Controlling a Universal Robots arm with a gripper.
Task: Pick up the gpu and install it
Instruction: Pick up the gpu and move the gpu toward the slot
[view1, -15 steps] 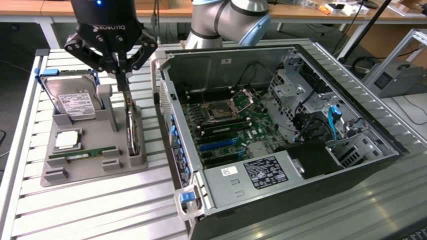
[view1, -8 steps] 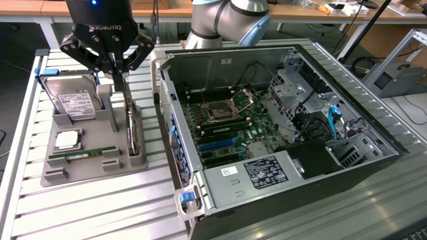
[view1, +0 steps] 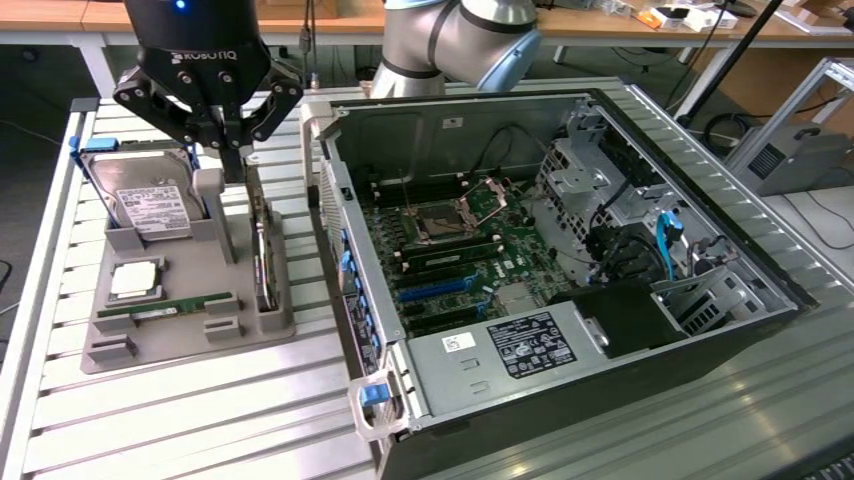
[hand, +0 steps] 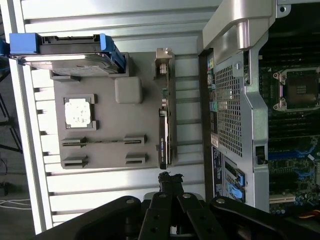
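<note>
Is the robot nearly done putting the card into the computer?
Not yet. Nothing looks done: the gpu stands on edge in its slot on the grey tray, outside the open computer case. In hand: nothing. The hand is shut and empty, above the tray near the gpu's end. Left: the whole job, lifting the card and installing it.

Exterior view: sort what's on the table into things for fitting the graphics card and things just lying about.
For the job: graphics card, on edge in the grey holder; gripper, shut, close by; open computer case.
Lying about: hard drive; processor chip; memory stick.
</note>
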